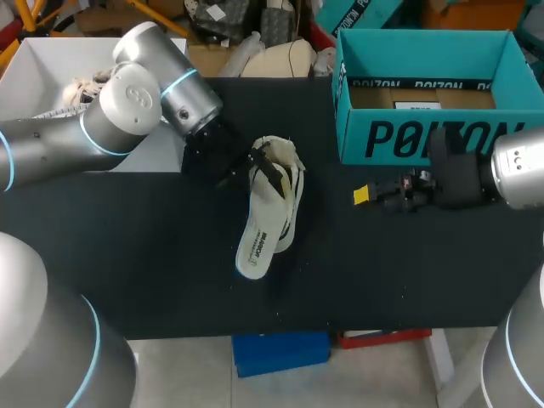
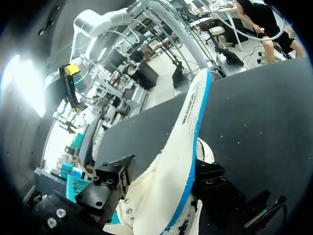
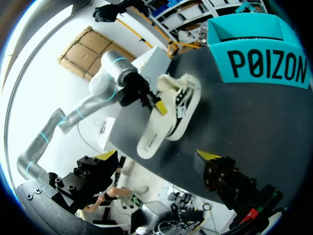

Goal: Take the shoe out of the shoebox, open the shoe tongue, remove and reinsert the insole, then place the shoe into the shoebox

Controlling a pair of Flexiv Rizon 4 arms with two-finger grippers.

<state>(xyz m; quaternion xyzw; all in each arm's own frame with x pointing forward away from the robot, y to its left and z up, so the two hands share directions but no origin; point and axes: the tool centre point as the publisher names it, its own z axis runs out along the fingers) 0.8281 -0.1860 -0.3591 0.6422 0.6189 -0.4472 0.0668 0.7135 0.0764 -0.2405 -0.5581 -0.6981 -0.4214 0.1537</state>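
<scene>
Frame centre: the left gripper [image 1: 262, 163] jaws open around the insole [image 1: 255, 246] against the white sneaker [image 1: 287, 191]. The right gripper [image 3: 156, 156] hangs at frame right, jaws apart. Reinsertion likely needs it pinning the sneaker.

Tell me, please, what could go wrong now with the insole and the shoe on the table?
1. The left tool is opening and does not grip the insole. Its whole length is free, so it may bend or slip out.
2. Nothing holds the shoe: the right tool is open and apart from it, so the shoe may slide on the table when the insole is pushed in.
</scene>
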